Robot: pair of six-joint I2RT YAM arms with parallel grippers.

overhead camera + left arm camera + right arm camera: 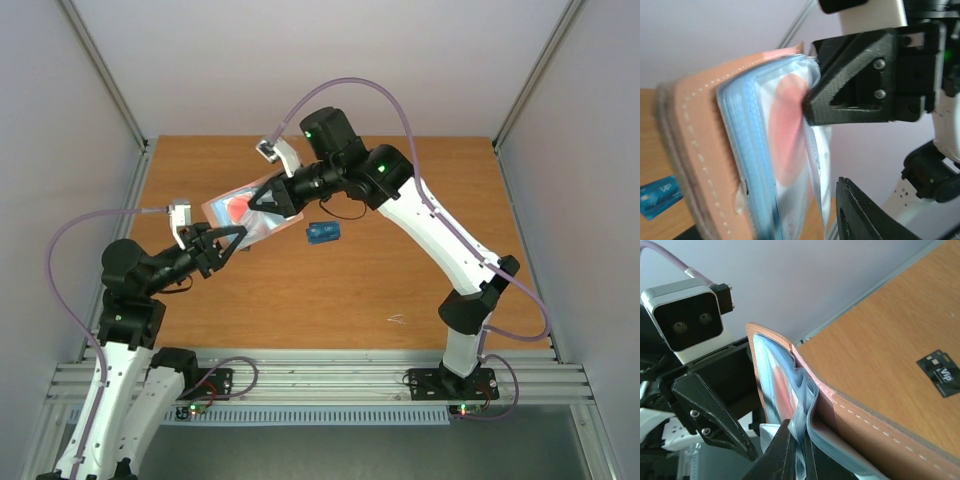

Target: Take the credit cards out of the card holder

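Two overlapping bright blue cards lie out at the table's middle. The taupe folding card holder is held up above the table's left side. The right gripper pinches the white card with a red round mark in its sleeve, and the left gripper is open around the card holder.

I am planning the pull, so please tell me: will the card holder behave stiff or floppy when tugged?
Probably floppy: the card holder has clear pockets that wrinkle where the right pincer nips them. Its stitched cover looks soft, so it may bend rather than resist. Likely light too: it seems only thin plastic and a slim cover.
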